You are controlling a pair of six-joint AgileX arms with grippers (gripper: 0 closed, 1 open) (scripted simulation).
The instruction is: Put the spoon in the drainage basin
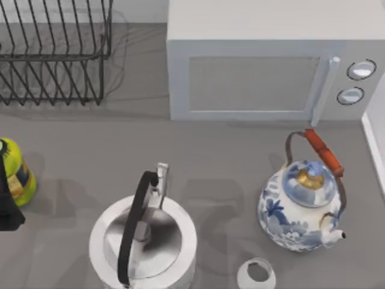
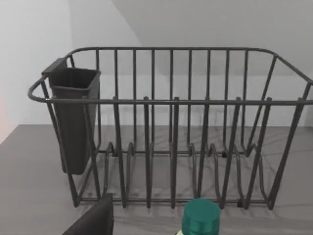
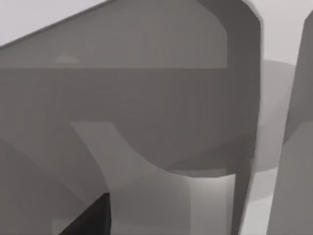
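While no spoon is visible on the table, here is the layout:
table (image 1: 222, 156): grey surface, carries everything below.
microwave (image 1: 264, 66): white, at the back, centre to right; door shut, handle (image 1: 323, 90) and two round knobs (image 1: 361, 70) on its right side.
drainage basin (image 1: 54, 54): black wire dish rack at the back left, just left of the microwave and apart from it. In the left wrist view (image 2: 171, 127) it stands upright and straight ahead, thin vertical bars and slot dividers, with a dark cutlery cup (image 2: 73, 120) hung on one end wall.
steel kettle (image 1: 143, 241): front centre-left, black bail handle over the lid.
porcelain teapot (image 1: 304, 208): blue and white, front right, gold lid knob, orange-wrapped handle, spout toward the right.
yellow-green bottle (image 1: 17, 171): at the left edge, between rack and left arm; its green cap (image 2: 201, 215) shows in the left wrist view, in front of the rack.
small white cup (image 1: 257, 274): front edge, between kettle and teapot.
left gripper (image 1: 7, 208): dark part at the left edge, just beside the bottle, well short of the rack; finger state: cannot tell.
right gripper: right wrist view shows close grey and white surfaces I cannot identify; finger state: cannot tell.
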